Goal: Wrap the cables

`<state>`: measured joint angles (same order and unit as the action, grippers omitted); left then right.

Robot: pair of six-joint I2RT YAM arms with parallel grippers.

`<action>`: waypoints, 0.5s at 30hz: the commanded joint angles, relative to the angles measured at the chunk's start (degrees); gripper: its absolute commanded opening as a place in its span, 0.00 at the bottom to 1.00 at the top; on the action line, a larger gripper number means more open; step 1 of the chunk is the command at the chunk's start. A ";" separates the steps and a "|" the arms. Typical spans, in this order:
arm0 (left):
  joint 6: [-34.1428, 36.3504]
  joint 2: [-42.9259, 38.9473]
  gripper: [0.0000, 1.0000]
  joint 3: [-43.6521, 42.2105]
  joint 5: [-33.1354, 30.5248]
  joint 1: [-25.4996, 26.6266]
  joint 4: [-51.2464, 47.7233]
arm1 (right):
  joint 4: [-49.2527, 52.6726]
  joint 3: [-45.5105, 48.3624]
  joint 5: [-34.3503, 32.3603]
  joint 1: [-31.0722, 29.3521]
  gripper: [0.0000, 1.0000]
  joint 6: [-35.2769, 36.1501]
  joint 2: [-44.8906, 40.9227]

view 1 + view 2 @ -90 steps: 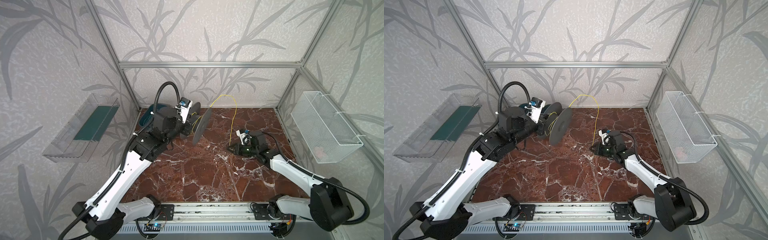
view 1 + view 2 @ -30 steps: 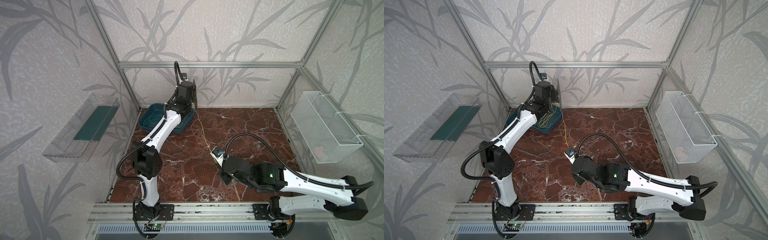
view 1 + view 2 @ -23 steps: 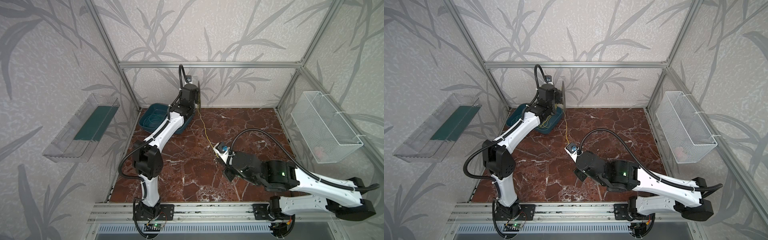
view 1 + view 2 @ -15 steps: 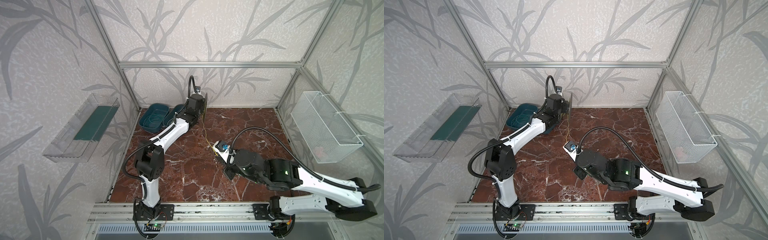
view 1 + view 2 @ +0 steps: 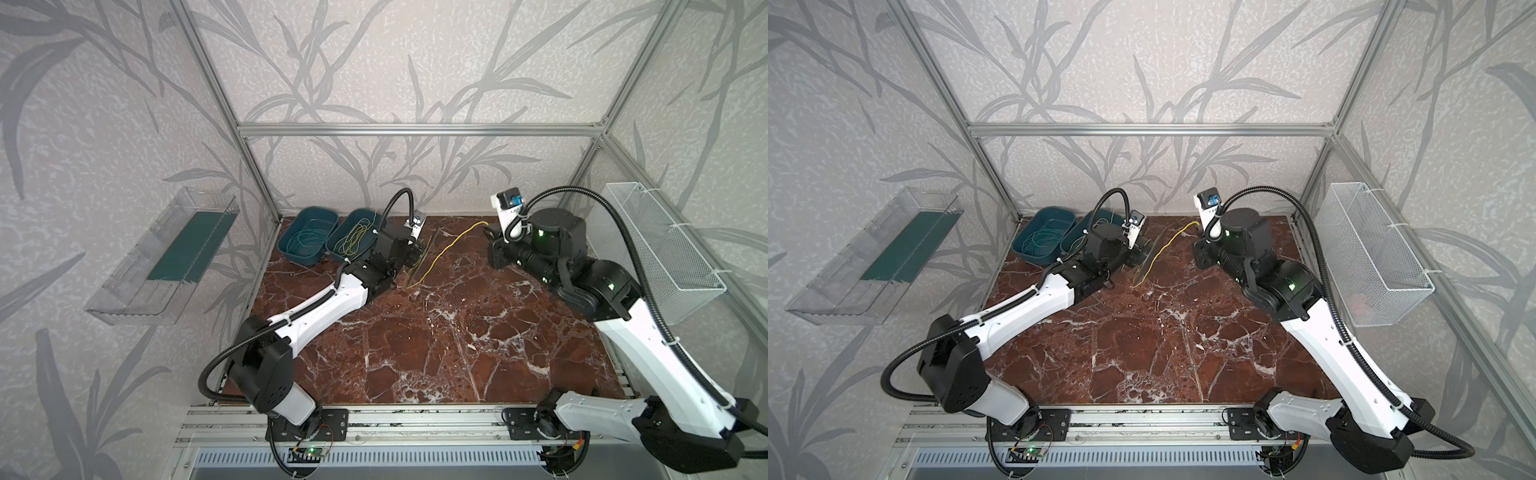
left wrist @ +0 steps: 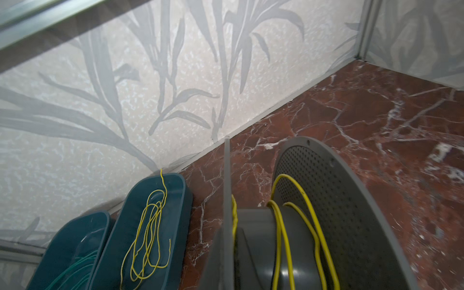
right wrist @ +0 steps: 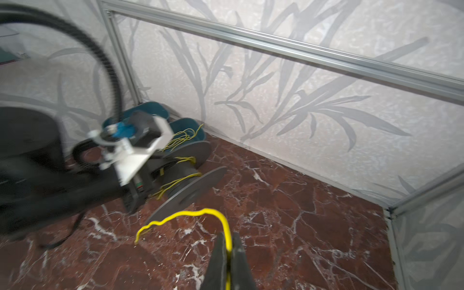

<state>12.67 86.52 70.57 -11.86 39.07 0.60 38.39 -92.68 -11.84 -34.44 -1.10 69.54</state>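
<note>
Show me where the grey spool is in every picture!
In a top view: grey spool, edge-on, at the back of the marble floor, just right of the teal bin with yellow loops.
In a top view: same spot, edge-on.
Left wrist: close up, beside that bin.
Right wrist: farther off, beyond the pinched yellow cable.
Shared landmark: that teal bin.

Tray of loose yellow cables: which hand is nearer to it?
Left. The left hand, gripping the grey spool, is right beside the tray; the right hand, pinching a yellow cable, is farther across the table.
</note>
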 commanded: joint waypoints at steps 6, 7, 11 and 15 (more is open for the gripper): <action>8.16 -11.92 0.00 -5.19 5.55 7.36 -6.71 | -5.58 -7.35 12.02 14.57 0.00 -3.03 6.96; 8.16 -12.61 0.00 -5.35 5.45 7.92 -7.84 | -5.78 -7.74 13.02 15.35 0.00 -3.63 7.71; 6.82 -11.85 0.00 -4.42 -2.15 9.03 -8.84 | -7.78 -5.24 19.03 15.70 0.00 -7.30 7.08; 2.97 -6.61 0.00 -0.04 -7.66 8.02 -8.54 | -10.42 3.11 18.65 9.81 0.00 -9.06 -0.20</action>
<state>16.80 77.10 66.89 -14.44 47.77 -6.85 33.98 -92.53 5.34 -21.43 -7.53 75.48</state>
